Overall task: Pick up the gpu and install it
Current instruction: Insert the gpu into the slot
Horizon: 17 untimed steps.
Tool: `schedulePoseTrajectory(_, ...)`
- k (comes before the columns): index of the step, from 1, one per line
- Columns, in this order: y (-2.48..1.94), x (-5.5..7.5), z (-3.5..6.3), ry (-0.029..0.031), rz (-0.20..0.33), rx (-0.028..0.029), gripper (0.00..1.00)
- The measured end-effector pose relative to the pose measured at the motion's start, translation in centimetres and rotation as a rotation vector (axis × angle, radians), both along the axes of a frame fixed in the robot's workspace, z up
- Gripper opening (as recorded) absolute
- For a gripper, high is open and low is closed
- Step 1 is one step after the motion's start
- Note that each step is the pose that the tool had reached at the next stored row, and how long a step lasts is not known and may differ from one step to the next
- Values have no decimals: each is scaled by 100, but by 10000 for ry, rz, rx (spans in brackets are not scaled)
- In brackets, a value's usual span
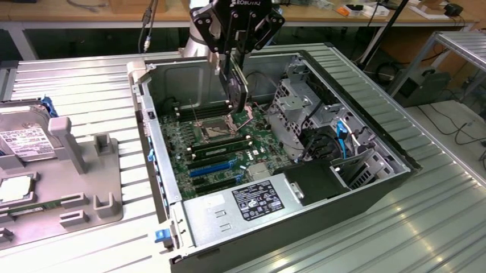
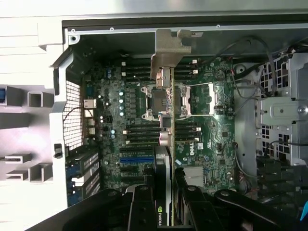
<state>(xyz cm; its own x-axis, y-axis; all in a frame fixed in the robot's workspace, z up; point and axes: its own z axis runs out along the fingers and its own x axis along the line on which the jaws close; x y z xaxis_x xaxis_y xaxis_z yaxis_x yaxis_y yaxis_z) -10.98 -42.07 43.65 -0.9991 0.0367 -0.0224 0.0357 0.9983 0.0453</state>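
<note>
My gripper (image 1: 230,65) is shut on the gpu (image 1: 241,98), which hangs edge-on inside the open computer case (image 1: 357,187), above the motherboard (image 1: 220,151) near the CPU socket (image 1: 215,129). In the wrist view the gpu (image 2: 166,154) appears as a thin vertical edge between my fingers (image 2: 144,195), with its silver bracket (image 2: 169,50) at the far end, toward the case's back wall. An NVIDIA logo shows on the card by my gripper (image 2: 166,192). A blue expansion slot (image 1: 210,168) (image 2: 137,159) lies on the board, to one side of the card.
A grey drive cage (image 1: 304,108) and cables with blue connectors (image 1: 343,142) fill the case on the exterior view's right. The power supply (image 1: 254,205) sits at the case's near end. A grey parts tray (image 1: 83,170) with a labelled hard drive (image 1: 23,142) stands at the exterior view's left.
</note>
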Motion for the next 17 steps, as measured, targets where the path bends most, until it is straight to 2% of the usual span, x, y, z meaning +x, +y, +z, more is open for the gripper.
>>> schedulePoseTrajectory(9,0,0,0,0,348,0,27)
schedulePoseTrajectory(17,0,0,0,0,1015,0,27)
